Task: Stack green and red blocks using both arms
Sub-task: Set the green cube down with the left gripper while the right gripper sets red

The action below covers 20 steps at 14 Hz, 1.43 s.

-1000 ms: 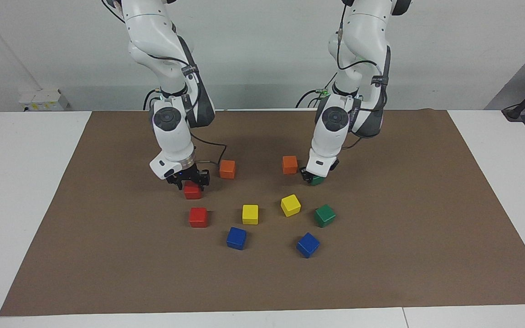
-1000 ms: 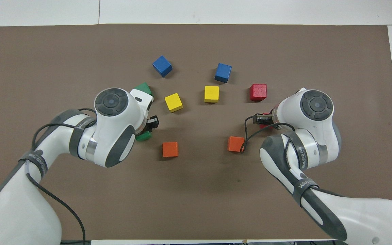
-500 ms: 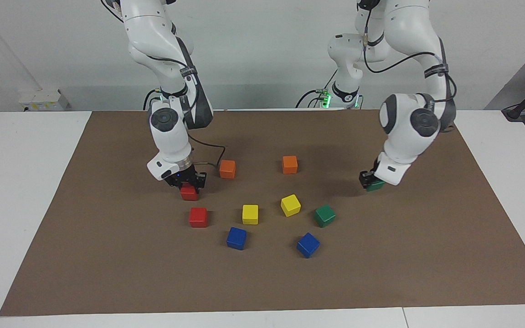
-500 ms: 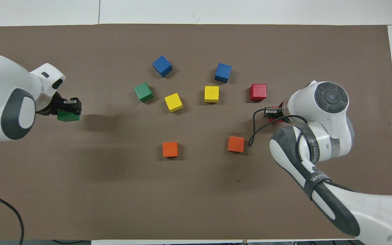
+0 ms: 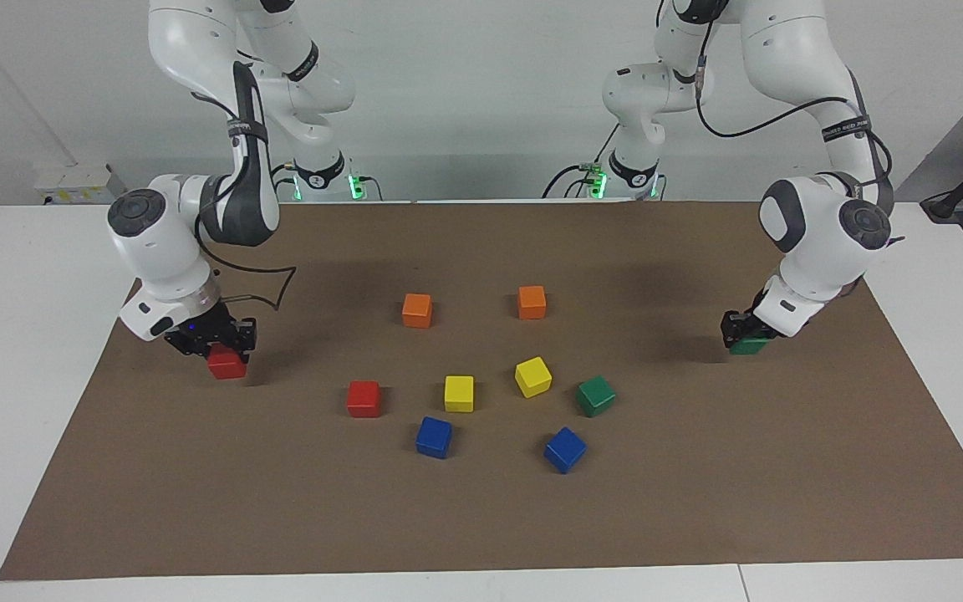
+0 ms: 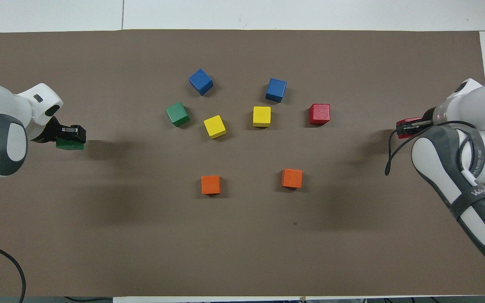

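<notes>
Your left tool (image 5: pixel 743 333) pinches a green block (image 5: pixel 751 344), right tool (image 5: pixel 211 339) a red block (image 5: pixel 227 364); light, rigid cubes, best gripped across flat faces

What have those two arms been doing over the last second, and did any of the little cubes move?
Both arms swung outward, each carrying a cube. The right gripper closed on a red block and took it toward its end of the mat; the left gripper carried a green block toward its own end. The other eight cubes stayed put.
</notes>
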Available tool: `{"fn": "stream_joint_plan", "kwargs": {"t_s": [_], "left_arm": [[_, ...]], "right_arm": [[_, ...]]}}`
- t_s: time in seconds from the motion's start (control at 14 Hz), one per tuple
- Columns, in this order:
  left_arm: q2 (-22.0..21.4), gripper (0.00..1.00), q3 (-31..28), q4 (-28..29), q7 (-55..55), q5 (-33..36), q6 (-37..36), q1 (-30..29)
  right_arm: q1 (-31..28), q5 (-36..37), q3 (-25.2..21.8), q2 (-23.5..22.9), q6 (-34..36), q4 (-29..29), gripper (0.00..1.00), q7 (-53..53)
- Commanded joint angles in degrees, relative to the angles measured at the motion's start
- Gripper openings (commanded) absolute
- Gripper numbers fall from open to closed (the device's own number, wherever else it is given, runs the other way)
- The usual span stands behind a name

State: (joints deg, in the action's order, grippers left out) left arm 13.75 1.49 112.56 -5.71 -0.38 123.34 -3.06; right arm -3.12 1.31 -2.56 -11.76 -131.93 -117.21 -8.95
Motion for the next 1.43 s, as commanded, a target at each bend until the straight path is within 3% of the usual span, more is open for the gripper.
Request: {"fn": "stream_joint_plan", "kwargs": {"t_s": [0.0,0.57,0.71,0.79,0.86,1.07,1.21,1.29,1.36], "left_arm": [[-0.4,0.00,-0.4,3.7,-0.3,0.0,4.2,0.5],[0.9,0.00,-0.4,5.8,0.1,0.0,8.3,1.1],[0.9,0.34,-0.4,6.1,0.4,0.0,8.4,1.1],[0.9,0.59,-0.4,6.2,2.2,0.0,8.8,1.1],[0.9,1.00,-0.4,6.3,3.8,0.0,9.4,1.3],[0.9,1.00,-0.4,5.7,4.6,0.0,9.2,1.4],[0.3,1.00,-0.3,2.0,5.8,0.0,5.8,1.5],[0.7,1.00,-0.1,-2.5,9.4,-0.1,1.3,2.0],[1.3,1.00,-0.1,-7.1,14.3,-0.1,-3.3,4.1]], "right_arm": [[-0.3,-0.5,0.8,-0.6,-2.4,-1.4,0.00,-0.4],[0.5,-1.3,0.9,-2.2,-4.4,-2.5,0.00,2.1],[0.4,-1.2,0.9,-2.8,-5.7,-2.5,0.00,2.0],[0.3,-1.3,0.9,-2.8,-5.9,-2.5,0.00,2.0],[0.3,-1.2,0.9,-2.9,-5.9,-2.5,0.00,2.0],[0.3,-1.3,0.9,-3.2,-5.9,-2.5,0.00,2.1],[0.3,-1.2,0.9,-3.6,-6.0,-2.4,0.00,2.1],[0.4,-1.2,0.9,-3.6,-6.0,-2.3,0.06,2.2],[0.4,-1.2,0.9,-3.6,-6.0,-2.4,0.52,2.2]]}}
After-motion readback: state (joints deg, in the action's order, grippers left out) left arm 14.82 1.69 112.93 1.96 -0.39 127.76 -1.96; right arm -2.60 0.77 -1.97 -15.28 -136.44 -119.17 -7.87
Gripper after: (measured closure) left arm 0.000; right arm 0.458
